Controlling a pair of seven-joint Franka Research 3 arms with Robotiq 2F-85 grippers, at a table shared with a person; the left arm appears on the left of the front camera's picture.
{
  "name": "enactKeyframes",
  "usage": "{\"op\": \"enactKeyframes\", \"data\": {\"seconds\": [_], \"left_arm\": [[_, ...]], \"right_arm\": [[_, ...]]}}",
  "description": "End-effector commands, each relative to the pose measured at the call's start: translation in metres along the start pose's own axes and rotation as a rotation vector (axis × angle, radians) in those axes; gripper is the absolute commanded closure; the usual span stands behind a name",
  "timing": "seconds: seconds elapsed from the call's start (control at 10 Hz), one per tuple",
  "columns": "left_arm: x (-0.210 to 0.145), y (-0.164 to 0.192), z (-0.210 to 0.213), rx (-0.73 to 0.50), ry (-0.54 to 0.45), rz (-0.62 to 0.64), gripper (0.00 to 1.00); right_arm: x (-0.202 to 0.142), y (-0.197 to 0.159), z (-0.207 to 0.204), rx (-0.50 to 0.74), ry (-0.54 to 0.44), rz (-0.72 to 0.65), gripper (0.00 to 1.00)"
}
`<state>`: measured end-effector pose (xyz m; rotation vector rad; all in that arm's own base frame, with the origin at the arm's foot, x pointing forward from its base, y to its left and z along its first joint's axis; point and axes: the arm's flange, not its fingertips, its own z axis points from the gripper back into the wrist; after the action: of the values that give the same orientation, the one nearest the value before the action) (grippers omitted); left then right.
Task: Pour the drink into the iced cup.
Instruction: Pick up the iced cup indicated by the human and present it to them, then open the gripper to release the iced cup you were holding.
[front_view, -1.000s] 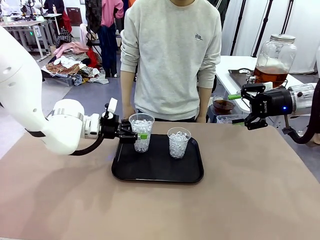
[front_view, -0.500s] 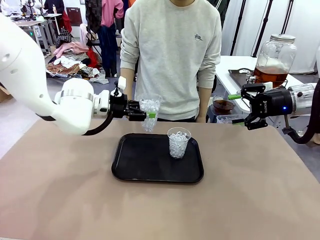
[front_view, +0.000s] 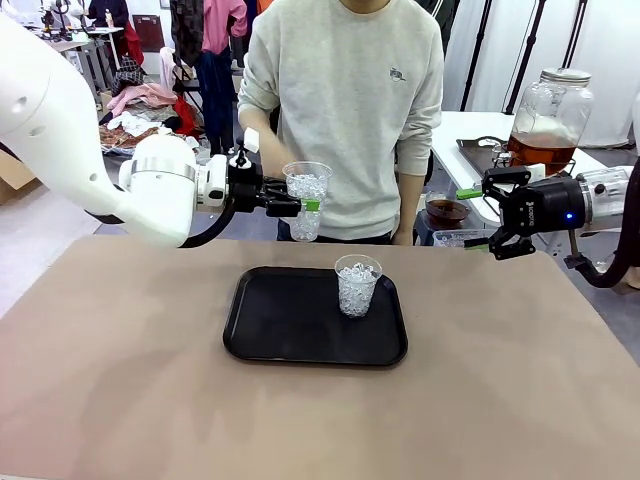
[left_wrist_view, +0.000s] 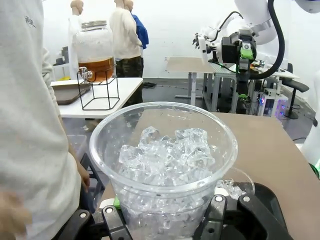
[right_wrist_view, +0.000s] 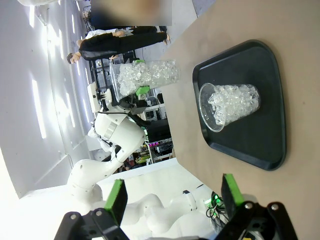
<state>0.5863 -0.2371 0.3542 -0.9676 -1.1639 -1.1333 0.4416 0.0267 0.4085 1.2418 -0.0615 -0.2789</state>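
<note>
Gripping an iced cup (front_view: 307, 186) by its side, the left tool (front_view: 297, 205) was clenched on it and held it upright in the air. It hung over the far middle part of the desk (front_view: 120, 400), just in front of the person (front_view: 345, 110) standing at the far side. Below it and nearer the front, a black tray (front_view: 270, 335) lay on the middle of the desk, and a second cup (front_view: 357, 286) full of ice stood upright on its right half. Further right, the right tool (front_view: 473, 218) hung released near the desk's far right edge, jaws spread wide with nothing between them. Beyond it, on a white side table (front_view: 470, 130), a glass jar (front_view: 552, 100) with a metal lid stood on a wire stand (left_wrist_view: 100, 92). The drink (front_view: 540, 153), amber-brown, filled the jar's lower part, well apart from both cups.
</note>
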Motion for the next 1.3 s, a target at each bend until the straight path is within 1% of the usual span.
{"op": "enactKeyframes", "data": {"seconds": [0.0,0.1,1.2], "left_arm": [[0.0057,0.0038,-0.0019,-0.006,-0.004,0.008,0.39],[0.0000,0.0000,0.0000,0.000,0.000,0.000,0.39],[0.0000,0.0000,0.0000,0.000,0.000,0.000,0.39]], "right_arm": [[0.0003,0.0012,-0.0002,0.000,-0.002,0.003,0.00],[0.0003,0.0012,-0.0002,0.000,-0.002,0.003,0.00],[0.0003,0.0012,-0.0002,0.000,-0.002,0.003,0.00]]}}
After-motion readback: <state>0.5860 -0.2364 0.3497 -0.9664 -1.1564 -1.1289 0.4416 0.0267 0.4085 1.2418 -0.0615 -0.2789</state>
